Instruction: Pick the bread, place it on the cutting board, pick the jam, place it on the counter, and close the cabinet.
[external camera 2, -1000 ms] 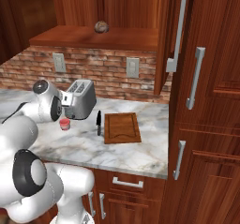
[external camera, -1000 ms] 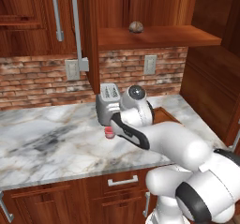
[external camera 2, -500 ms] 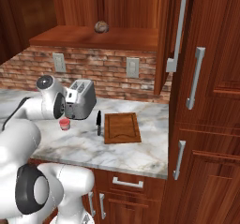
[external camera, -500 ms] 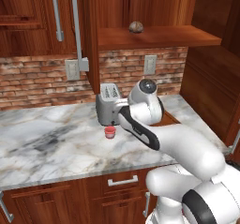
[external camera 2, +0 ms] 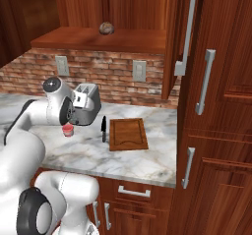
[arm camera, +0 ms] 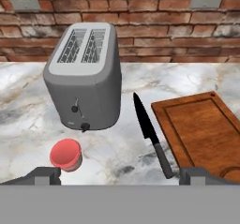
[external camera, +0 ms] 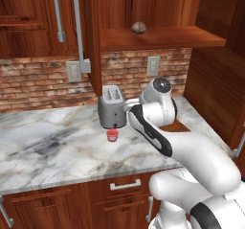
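We are holding our hand [arm camera: 119, 176] wide and empty over the tabletop [external camera: 57, 146], with the jam [arm camera: 65, 154] already standing by the toaster [arm camera: 86, 75]. The bread [external camera: 139, 27] is sitting alone on the open cabinet [external camera: 158, 36] shelf; reaching up, we risk clipping the door.

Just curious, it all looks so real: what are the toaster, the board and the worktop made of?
The toaster looks like matte grey metal or plastic, evenly grey and dull. The board looks like reddish-brown wood, with visible grain and a grooved rim. The worktop looks like polished white marble, with grey and tan veins.
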